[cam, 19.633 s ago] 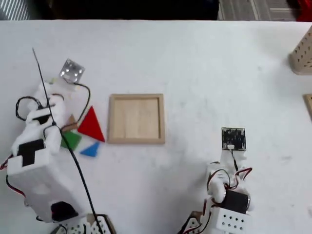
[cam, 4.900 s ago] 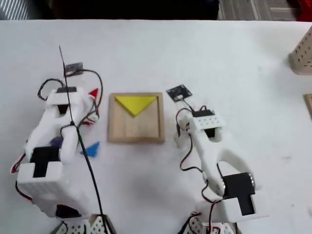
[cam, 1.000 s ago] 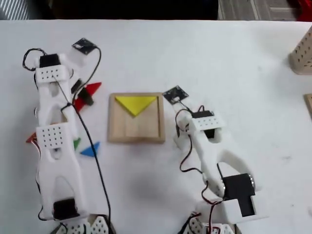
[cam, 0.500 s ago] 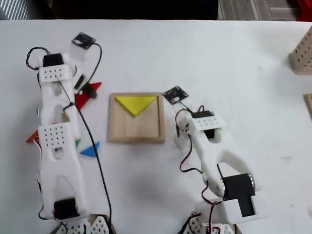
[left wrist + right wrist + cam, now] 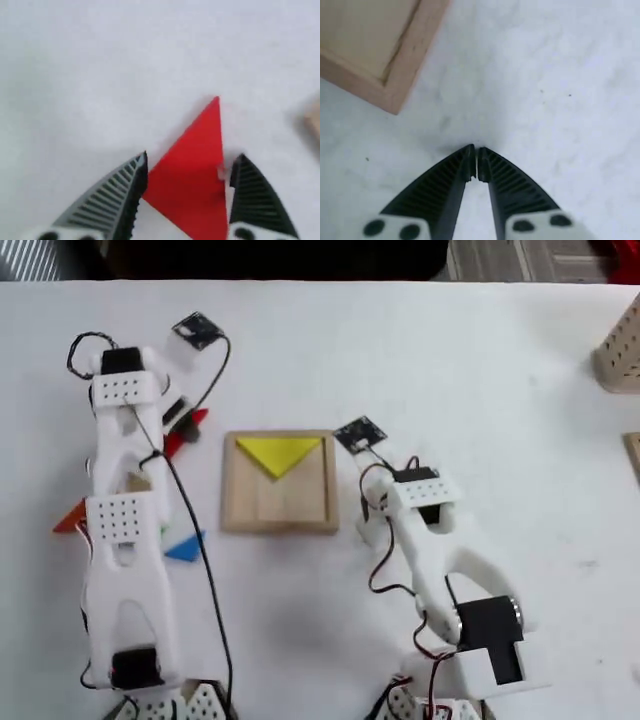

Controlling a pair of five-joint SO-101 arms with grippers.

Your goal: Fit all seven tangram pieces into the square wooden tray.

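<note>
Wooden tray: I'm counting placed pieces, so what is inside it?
One yellow triangle lies in the wooden tray against its far edge; the remaining floor is bare wood. Nothing covers it.

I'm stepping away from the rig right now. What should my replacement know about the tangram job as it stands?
Left gripper: fingers against both sides of the red triangle, left of the tray in the high view.
Right gripper: shut, empty, tips by a tray corner.
Done: yellow triangle lies in the tray.
Left to do: red triangle, blue piece, orange piece outside the tray, plus the rest, which the left arm may cover.
</note>
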